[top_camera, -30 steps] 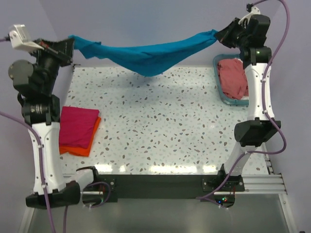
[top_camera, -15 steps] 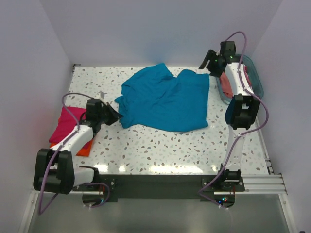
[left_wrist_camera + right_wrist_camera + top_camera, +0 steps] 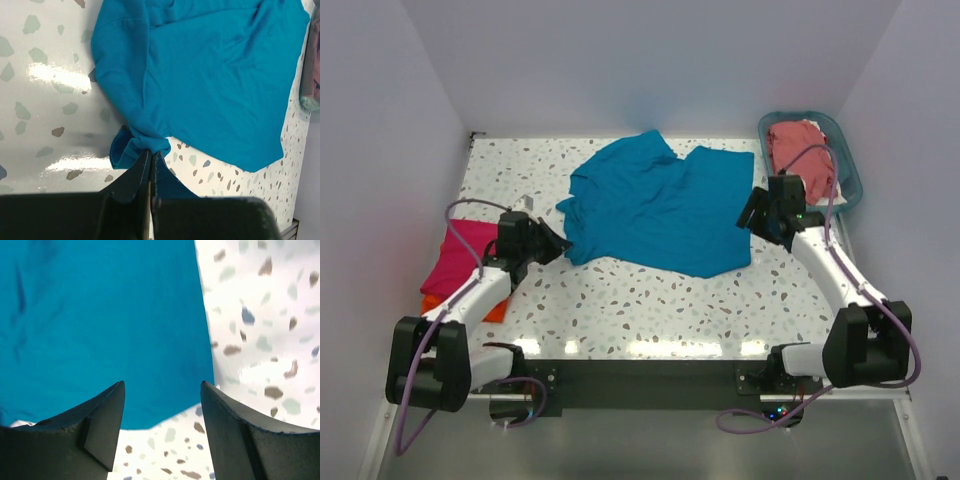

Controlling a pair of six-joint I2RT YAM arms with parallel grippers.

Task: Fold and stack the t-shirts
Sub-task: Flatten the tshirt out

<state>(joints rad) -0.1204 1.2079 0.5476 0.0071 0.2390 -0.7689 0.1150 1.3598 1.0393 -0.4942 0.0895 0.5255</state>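
The teal blue t-shirt (image 3: 660, 207) lies spread and rumpled across the middle of the table. My left gripper (image 3: 560, 245) is shut on a bunched corner of the teal shirt (image 3: 145, 142) at its near-left edge. My right gripper (image 3: 752, 212) hovers open at the shirt's right edge, holding nothing; between its fingers show the teal cloth (image 3: 105, 325) and speckled tabletop. A folded hot pink t-shirt (image 3: 458, 257) lies on a folded orange t-shirt (image 3: 495, 308) at the left. The salmon-red t-shirt (image 3: 803, 155) sits crumpled in the basket.
A teal plastic basket (image 3: 848, 172) stands at the back right corner. The speckled tabletop (image 3: 650, 305) is bare in front of the teal shirt. White walls close in the back and both sides.
A second ago both grippers held the teal shirt stretched in the air. It now lies on the table; the right gripper let go and moved toward the near right edge.
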